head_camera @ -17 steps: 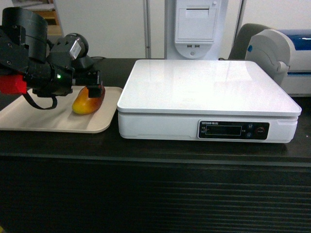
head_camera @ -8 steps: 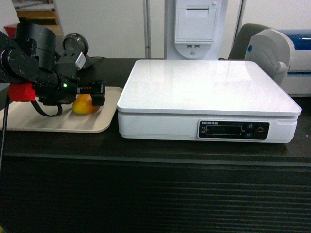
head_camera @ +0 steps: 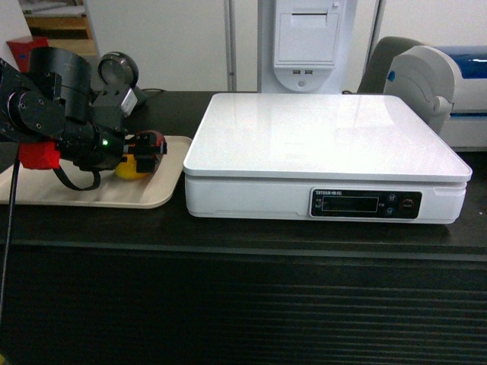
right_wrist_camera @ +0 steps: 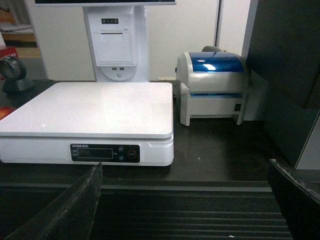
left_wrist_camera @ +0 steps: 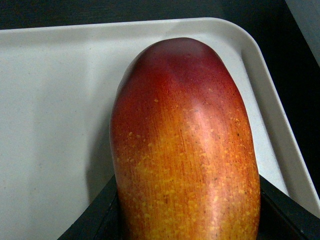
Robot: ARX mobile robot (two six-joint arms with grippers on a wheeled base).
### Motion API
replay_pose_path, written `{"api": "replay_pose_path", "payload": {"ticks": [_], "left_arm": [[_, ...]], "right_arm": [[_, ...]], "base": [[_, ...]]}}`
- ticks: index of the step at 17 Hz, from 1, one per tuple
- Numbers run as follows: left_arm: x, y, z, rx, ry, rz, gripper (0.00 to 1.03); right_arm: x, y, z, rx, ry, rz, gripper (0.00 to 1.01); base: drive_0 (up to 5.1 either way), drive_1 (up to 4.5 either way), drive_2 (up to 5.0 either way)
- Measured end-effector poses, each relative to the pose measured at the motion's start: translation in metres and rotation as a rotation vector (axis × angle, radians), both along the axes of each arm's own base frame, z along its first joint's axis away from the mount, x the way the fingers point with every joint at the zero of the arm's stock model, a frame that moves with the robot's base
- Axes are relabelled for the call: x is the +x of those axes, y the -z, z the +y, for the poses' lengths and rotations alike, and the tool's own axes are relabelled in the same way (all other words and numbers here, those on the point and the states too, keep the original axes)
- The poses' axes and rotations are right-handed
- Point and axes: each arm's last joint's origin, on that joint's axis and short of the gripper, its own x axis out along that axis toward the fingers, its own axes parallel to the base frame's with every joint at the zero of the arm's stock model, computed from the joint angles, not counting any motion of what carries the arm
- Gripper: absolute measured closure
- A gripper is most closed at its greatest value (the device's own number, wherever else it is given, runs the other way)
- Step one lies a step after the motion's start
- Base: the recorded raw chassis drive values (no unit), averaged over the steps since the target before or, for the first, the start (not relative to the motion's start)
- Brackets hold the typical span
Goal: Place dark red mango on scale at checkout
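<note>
Against the view of a second ago, the left gripper (head_camera: 149, 146) has swung lower and turned over the beige plastic tray (head_camera: 91, 194), and the dark red mango fading to orange-yellow (head_camera: 131, 166) now shows partly hidden behind the black jaws, where before it lay plainly in view; I judge the grasp is being taken and the lift has not begun.

In the left wrist view the mango (left_wrist_camera: 185, 145) fills the frame, lying on the tray beside the large white flat-topped scale (head_camera: 323, 144); dark jaw edges stand at either flank of the fruit low in the picture, close against it; whether they press the skin or merely bracket it I cannot tell.

The right gripper (right_wrist_camera: 185, 200) hangs before the black wood-grain counter (head_camera: 243, 251), in front of the scale, its jaws spread wide and holding nothing; the scale's platter is bare.
</note>
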Motion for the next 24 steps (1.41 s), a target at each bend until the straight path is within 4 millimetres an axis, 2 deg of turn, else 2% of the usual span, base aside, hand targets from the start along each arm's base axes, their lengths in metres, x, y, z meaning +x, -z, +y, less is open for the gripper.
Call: {"api": "replay_pose_path", "payload": {"ticks": [1,2,3,6,7,9,12,13,17,21,24], "left_arm": [[-0.007,-0.006,0.000,0.005,-0.002,0.001,0.44],[-0.016,-0.027,-0.002,0.002,0.004,-0.050,0.45],[-0.018,-0.035,-0.004,0.001,0.008,-0.068,0.45],[-0.025,-0.076,-0.019,-0.003,0.034,-0.157,0.45],[-0.028,-0.096,-0.031,0.000,0.046,-0.201,0.45],[-0.033,-0.123,-0.056,-0.009,0.092,-0.257,0.45],[-0.040,-0.146,-0.096,-0.022,0.149,-0.303,0.45],[-0.045,-0.152,-0.138,-0.048,0.205,-0.279,0.45],[-0.048,-0.146,-0.178,-0.062,0.252,-0.250,0.45],[-0.054,-0.118,-0.231,-0.045,0.302,-0.151,0.45],[-0.055,-0.103,-0.258,-0.054,0.307,-0.102,0.45]], "right_arm": [[0.000,0.000,0.000,0.000,0.000,0.000,0.03],[0.000,0.000,0.000,0.000,0.000,0.000,0.03],[0.000,0.000,0.000,0.000,0.000,0.000,0.03],[0.000,0.000,0.000,0.000,0.000,0.000,0.03],[0.000,0.000,0.000,0.000,0.000,-0.001,0.03],[0.000,0.000,0.000,0.000,0.000,0.000,0.03],[0.000,0.000,0.000,0.000,0.000,0.000,0.03],[0.000,0.000,0.000,0.000,0.000,0.000,0.03],[0.000,0.000,0.000,0.000,0.000,0.000,0.03],[0.000,0.000,0.000,0.000,0.000,0.000,0.03],[0.000,0.000,0.000,0.000,0.000,0.000,0.03]], "base": [[0.0,0.00,0.0],[0.0,0.00,0.0],[0.0,0.00,0.0],[0.0,0.00,0.0],[0.0,0.00,0.0],[0.0,0.00,0.0],[0.0,0.00,0.0],[0.0,0.00,0.0],[0.0,0.00,0.0],[0.0,0.00,0.0],[0.0,0.00,0.0]]}}
